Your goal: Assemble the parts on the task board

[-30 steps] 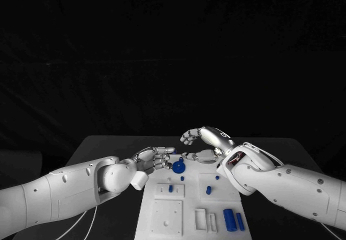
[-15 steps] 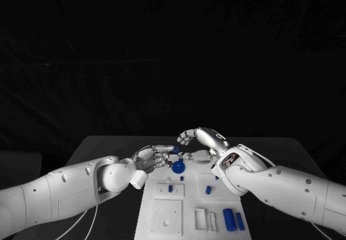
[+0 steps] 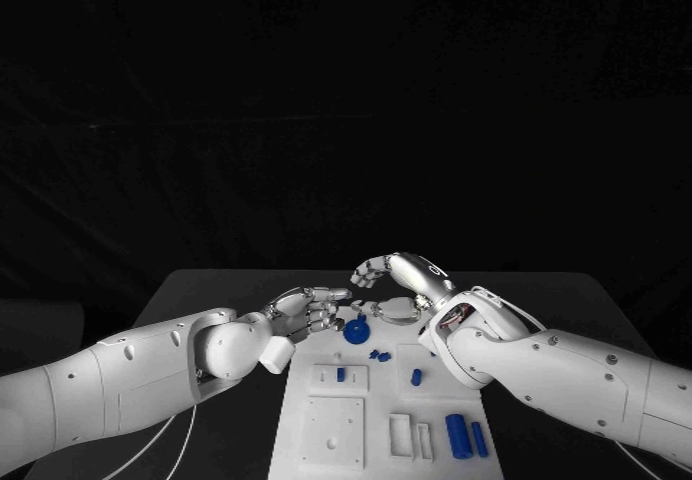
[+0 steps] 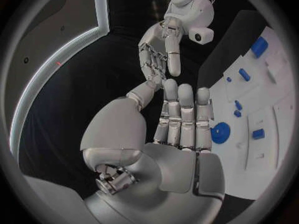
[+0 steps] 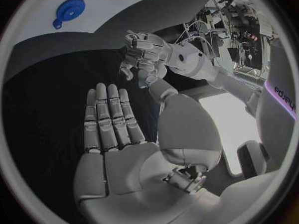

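Head view first: we see the white task board [image 3: 353, 420] lying lengthwise in the middle of the black table [image 3: 216, 290], with both white arms reaching in over its far end. The left hand [image 3: 307, 312] and the right hand [image 3: 392, 290] hover close together just above that far end, fingertips almost meeting. In the two wrist views we see each hand's fingers straight and slightly apart, with nothing between them, so we read both hands as spread and holding no part.

We judge the assembly to be partly done at most. A round blue disc part [image 3: 356, 333] sits at the far end of the board, just beside the two hands; whether it is fully seated we cannot tell. Near it lie two or three small blue pieces [image 3: 381, 354] that look loose. Further toward the robot, a short blue peg [image 3: 340, 375] stands in a raised square block, and another blue peg [image 3: 415, 378] sits opposite it. Two blue cylinders [image 3: 466, 438] lie side by side at the near corner of the board, apparently waiting to be picked up.

The board itself is a long, flat plate carrying raised square blocks and narrow upright slots, several of them without any blue part.
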`<state>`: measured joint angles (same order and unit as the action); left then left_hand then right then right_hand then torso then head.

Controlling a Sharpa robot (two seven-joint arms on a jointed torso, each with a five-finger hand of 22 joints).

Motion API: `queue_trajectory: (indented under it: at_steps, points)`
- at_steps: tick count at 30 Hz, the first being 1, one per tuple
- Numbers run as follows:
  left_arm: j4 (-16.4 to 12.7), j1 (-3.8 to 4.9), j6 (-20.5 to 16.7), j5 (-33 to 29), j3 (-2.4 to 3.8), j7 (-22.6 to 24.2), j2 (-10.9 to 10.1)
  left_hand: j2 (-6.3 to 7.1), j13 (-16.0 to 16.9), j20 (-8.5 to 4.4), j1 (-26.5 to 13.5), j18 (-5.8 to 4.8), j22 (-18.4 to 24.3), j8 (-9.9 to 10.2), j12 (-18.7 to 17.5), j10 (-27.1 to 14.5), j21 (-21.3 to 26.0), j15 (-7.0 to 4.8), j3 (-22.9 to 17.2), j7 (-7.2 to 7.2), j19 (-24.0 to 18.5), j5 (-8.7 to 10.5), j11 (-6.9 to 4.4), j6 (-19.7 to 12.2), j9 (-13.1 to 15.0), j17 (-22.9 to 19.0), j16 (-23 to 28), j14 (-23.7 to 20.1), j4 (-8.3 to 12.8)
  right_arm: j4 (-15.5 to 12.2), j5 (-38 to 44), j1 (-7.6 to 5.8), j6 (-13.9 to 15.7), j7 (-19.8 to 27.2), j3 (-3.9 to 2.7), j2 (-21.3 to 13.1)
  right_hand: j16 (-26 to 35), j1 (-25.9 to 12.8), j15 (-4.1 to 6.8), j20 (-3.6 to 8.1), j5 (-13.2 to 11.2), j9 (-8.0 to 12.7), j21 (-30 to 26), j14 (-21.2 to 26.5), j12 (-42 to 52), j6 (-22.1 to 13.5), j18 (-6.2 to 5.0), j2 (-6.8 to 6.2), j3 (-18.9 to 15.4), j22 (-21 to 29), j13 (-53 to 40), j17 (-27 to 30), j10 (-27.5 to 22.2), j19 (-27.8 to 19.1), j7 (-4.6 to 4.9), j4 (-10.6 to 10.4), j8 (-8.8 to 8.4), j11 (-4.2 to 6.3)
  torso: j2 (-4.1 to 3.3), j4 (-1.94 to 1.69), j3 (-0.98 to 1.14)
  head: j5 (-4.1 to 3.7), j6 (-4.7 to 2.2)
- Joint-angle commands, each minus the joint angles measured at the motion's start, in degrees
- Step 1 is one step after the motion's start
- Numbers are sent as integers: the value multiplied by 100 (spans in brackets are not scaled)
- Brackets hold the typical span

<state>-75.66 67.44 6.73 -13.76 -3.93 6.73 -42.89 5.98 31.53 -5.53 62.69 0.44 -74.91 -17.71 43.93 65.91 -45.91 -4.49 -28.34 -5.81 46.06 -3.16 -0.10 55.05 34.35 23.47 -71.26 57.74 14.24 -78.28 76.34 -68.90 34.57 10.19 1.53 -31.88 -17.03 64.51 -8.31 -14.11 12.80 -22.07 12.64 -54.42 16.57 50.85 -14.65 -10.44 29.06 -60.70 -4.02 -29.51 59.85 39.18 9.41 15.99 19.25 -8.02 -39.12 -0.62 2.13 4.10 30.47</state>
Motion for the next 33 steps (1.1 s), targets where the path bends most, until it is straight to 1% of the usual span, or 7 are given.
queue_trajectory:
  at_steps: [1, 8, 20, 21, 25, 27, 33]
  points:
    - [5, 1, 127, 22, 8, 74, 12, -21, 9, -436, -22, -44, -96, 25, 25, -31, 19, -16, 4, -34, -15, -8, 0, -2, -2, 10, -21, -32, 33, 15, -10, 4, -19, 67, -1, -13, -40, -6, 23, -16, -45, 9, -26, -29, -6, 48, -21, 66, 52, -12, 2, -5, 38, 3, 8, 1, 17, 1, 1, -1, -3, 7, 0]
    - [54, 1, 91, 39, 8, 83, -29, -32, 9, -437, -27, -44, -97, 24, 29, -32, 20, -16, 1, -33, -13, -10, -1, 2, 0, 11, -22, -33, 45, 32, -10, 4, 3, 35, -1, -165, -48, 33, 29, -24, -92, 27, -30, -43, -5, 71, -33, 70, 183, -26, 3, -7, 55, 21, 2, -4, 12, 5, 3, -3, -4, 15, 49]
    - [91, 2, 68, 87, 7, 87, -51, -33, 10, -440, -31, -44, -99, 24, 35, -32, 19, -18, -3, -31, -8, -13, -2, 4, 2, 12, -26, -32, 68, -6, 3, 4, -99, -12, -1, -310, -50, 30, 29, -28, -65, 36, -35, -45, -7, 77, -35, 39, 232, -34, 4, -7, 58, 24, 3, -9, 7, 5, 2, 2, 1, 27, 72]
    - [93, 2, 64, 89, 7, 87, -53, -34, 10, -440, -31, -44, -99, 24, 35, -32, 19, -18, -3, -31, -8, -14, -3, 5, 2, 12, -26, -32, 69, -14, 53, 3, -194, -63, -1, -328, -50, 29, 29, -28, -65, 36, -35, -45, -7, 77, -35, 38, 233, -35, 4, -7, 59, 24, 3, -10, 7, 5, 2, 3, 1, 23, 74]
    - [80, 3, 44, 174, 6, 102, -78, -32, 10, -440, -33, -44, -99, 25, 36, -31, 19, -18, -3, -31, -6, -13, -3, 4, 2, 13, -27, -31, 73, -4, 559, 1, -940, -433, -1, -426, -83, -32, 48, -23, -62, 43, -20, -94, 25, 89, -35, 52, 227, -51, -11, -24, 117, 63, 1, -21, 7, 27, 2, 4, 1, 17, 80]
    - [64, 3, 33, 282, 6, 127, -95, -32, 11, -440, -34, -44, -99, 25, 37, -31, 19, -18, -3, -31, -6, -13, -3, 3, 2, 13, -27, -31, 74, 37, 843, -2, -1231, -573, -1, -466, -94, -52, 57, -18, -56, 46, -16, -108, 35, 89, -35, 60, 215, -55, -16, -31, 133, 79, 2, -13, 6, 35, 4, 3, 0, 9, 90]
    - [66, 4, -18, 492, 4, 181, -126, -10, 10, -443, -68, -44, -103, 42, 42, -33, 14, -20, 4, -38, 6, -10, 3, -21, -2, 13, -30, -30, 88, 229, 1226, -20, -1827, -658, -1, -470, -688, -158, 438, 268, -43, 37, 380, -788, 621, 165, -35, 84, -44, -159, -443, -570, 883, 937, -32, 46, 37, 414, 0, 5, -1, 2, 111]
